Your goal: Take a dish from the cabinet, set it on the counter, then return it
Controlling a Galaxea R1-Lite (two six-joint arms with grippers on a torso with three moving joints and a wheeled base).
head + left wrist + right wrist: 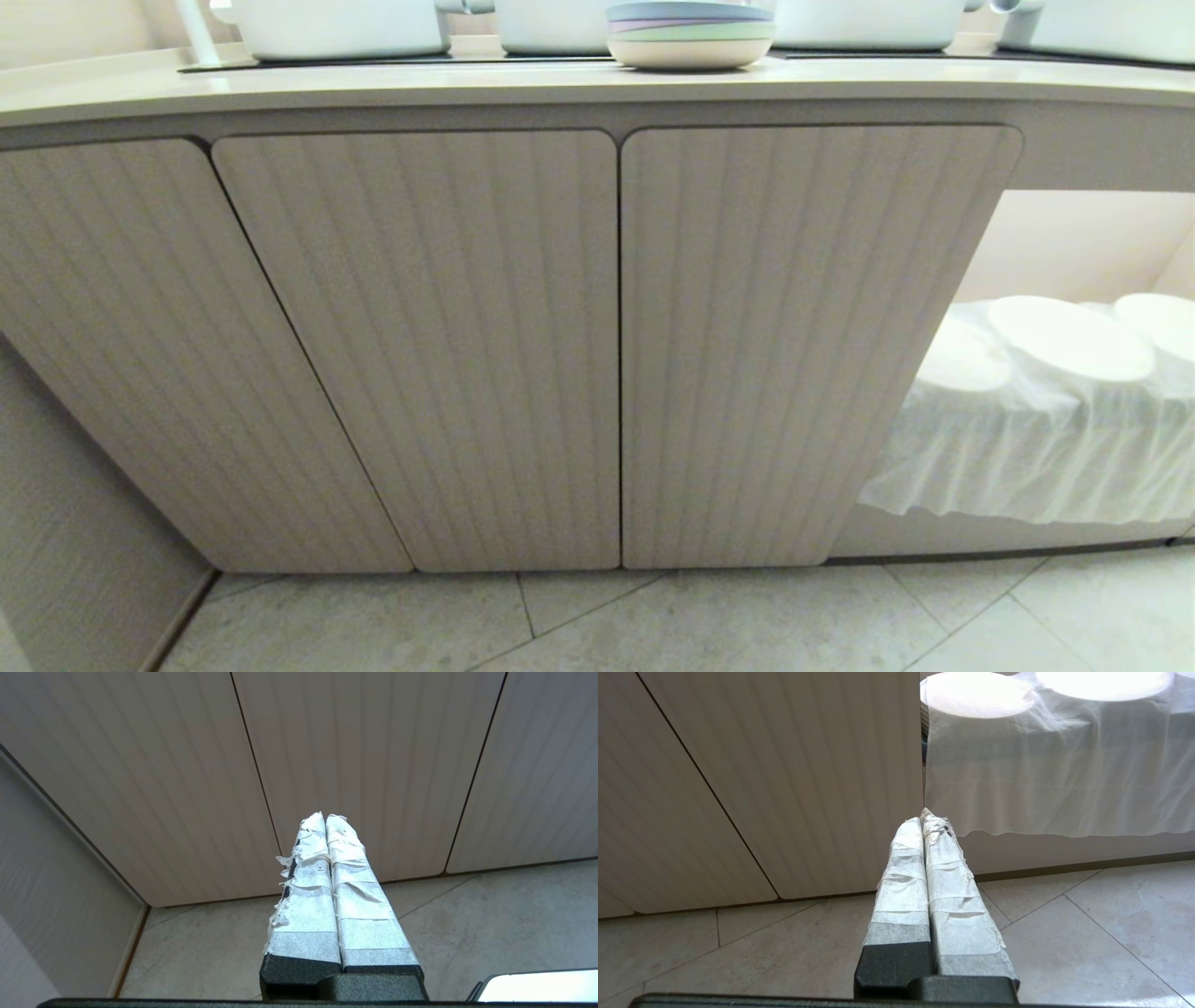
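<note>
Tiled floor point(747, 625), cabinet point(420, 345) three doors closed; both pincers clamped empty

Cabinet point(420, 345) doors: pale beige, vertical ribbed stripes, dark seams between them.
Desk point(373, 89): smooth cream-beige.
Stack of plates point(689, 33): pastel bands, blue on top, then lilac, green, cream.
Pots point(341, 26): white.
Cloth point(1036, 448): sheer white.
Discs point(1069, 338): white.
Floor point(747, 621): grey mottled tiles, thin dark joints.
Left hand point(325, 817) and right hand point(924, 817): black, fingers wrapped in white tape.
</note>
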